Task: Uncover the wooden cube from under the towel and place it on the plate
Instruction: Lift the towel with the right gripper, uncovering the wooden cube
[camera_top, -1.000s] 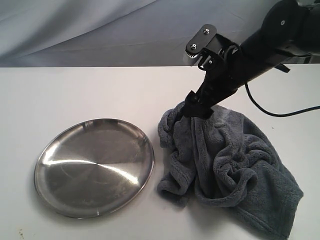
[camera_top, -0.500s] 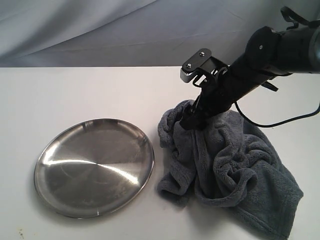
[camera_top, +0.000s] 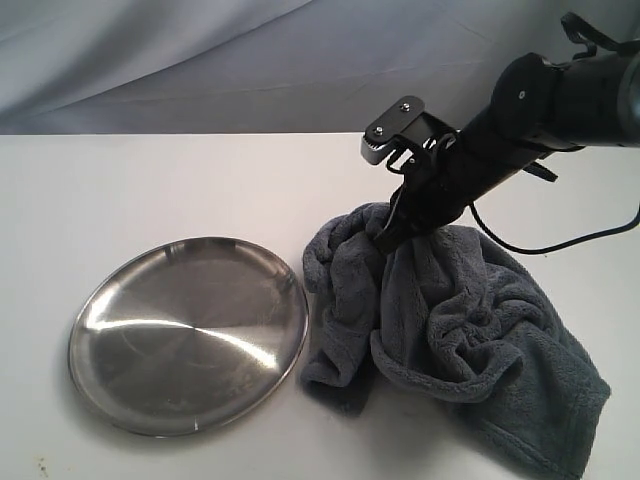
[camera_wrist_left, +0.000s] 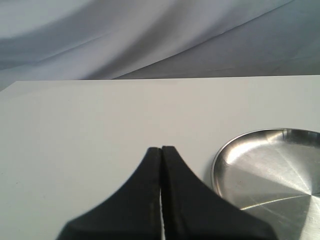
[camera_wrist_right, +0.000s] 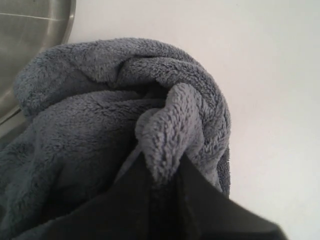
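The blue-grey fleece towel (camera_top: 460, 340) lies bunched on the white table to the right of the steel plate (camera_top: 188, 332). My right gripper (camera_top: 388, 232) is shut on a fold at the towel's upper left edge; in the right wrist view that pinched fold (camera_wrist_right: 165, 137) stands between the black fingers (camera_wrist_right: 200, 195). The wooden cube is hidden; no part of it shows in any view. My left gripper (camera_wrist_left: 161, 148) is shut with nothing in it, low over bare table beside the plate (camera_wrist_left: 270, 170). It is out of the exterior view.
A white table (camera_top: 150, 190) carries everything, with a draped grey-blue backdrop (camera_top: 200, 60) behind it. The right arm's black cable (camera_top: 560, 225) trails over the table at the back right. The towel reaches the lower right edge of the exterior view.
The towel's left edge has spread leftward toward the plate and its folds have shifted. The right arm dipped earlier and is now still, its gripper just closed on a fold. The plate has not moved.
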